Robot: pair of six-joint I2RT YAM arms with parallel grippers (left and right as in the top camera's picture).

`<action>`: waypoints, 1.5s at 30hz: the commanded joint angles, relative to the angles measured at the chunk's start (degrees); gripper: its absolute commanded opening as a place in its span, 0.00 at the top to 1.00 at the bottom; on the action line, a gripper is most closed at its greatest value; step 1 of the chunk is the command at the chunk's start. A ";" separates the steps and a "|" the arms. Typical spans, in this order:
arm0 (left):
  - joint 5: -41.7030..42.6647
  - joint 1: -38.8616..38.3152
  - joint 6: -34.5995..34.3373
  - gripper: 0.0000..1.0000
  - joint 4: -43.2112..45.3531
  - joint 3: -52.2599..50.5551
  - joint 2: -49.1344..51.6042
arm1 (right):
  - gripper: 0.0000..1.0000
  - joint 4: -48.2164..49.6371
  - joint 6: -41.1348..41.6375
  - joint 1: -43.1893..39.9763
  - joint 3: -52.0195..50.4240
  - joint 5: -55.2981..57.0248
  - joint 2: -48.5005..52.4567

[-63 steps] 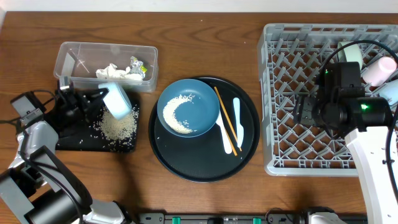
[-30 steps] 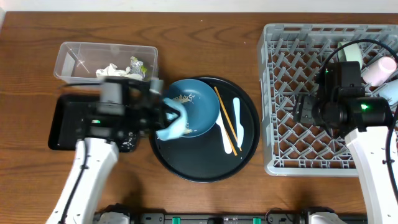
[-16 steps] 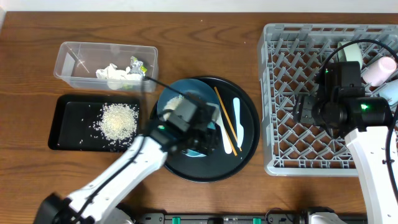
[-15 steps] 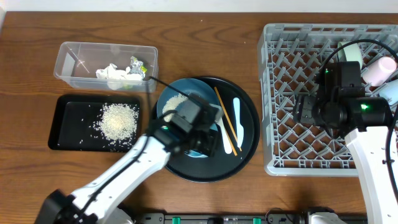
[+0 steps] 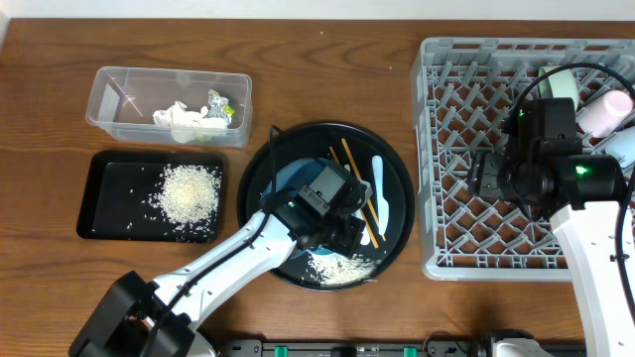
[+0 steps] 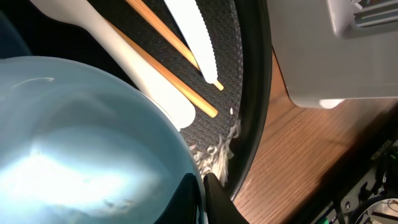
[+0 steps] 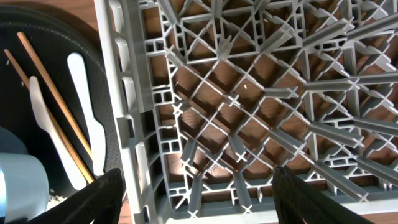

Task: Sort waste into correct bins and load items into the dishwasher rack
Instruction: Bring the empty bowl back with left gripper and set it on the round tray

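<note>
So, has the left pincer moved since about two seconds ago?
Yes. The left pincer, gripping the pale blue cup by its rim, has swung right, from the shallow black tray to the round black tray, near edge.

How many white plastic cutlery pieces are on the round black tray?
2: the white plastic knife beside the wooden chopsticks, the white spoon partly over one of them. More may be hidden.

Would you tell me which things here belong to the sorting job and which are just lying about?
Job: rack, clear tub, black tray, rice, napkin, blue bowl, pale bowl, chopsticks, cutlery, cups.
Lying about: round tray, table.
</note>
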 commanded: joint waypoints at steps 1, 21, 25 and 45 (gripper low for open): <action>-0.70 -0.09 -0.92 0.94 -0.11 0.39 0.04 | 0.28 -0.04 -0.55 -0.39 0.17 0.44 -0.07; -0.81 -0.09 -0.87 0.94 -0.72 1.99 -2.91 | 0.28 -0.04 -0.55 -0.39 0.17 0.44 -0.07; -1.81 -0.09 -0.87 0.94 -0.74 2.08 -5.49 | 0.28 -0.04 -0.52 -0.37 0.17 0.44 -0.07; -3.30 -3.87 -0.87 0.94 -0.07 2.05 -3.65 | 0.28 -0.07 -0.52 -0.37 0.17 0.42 -0.07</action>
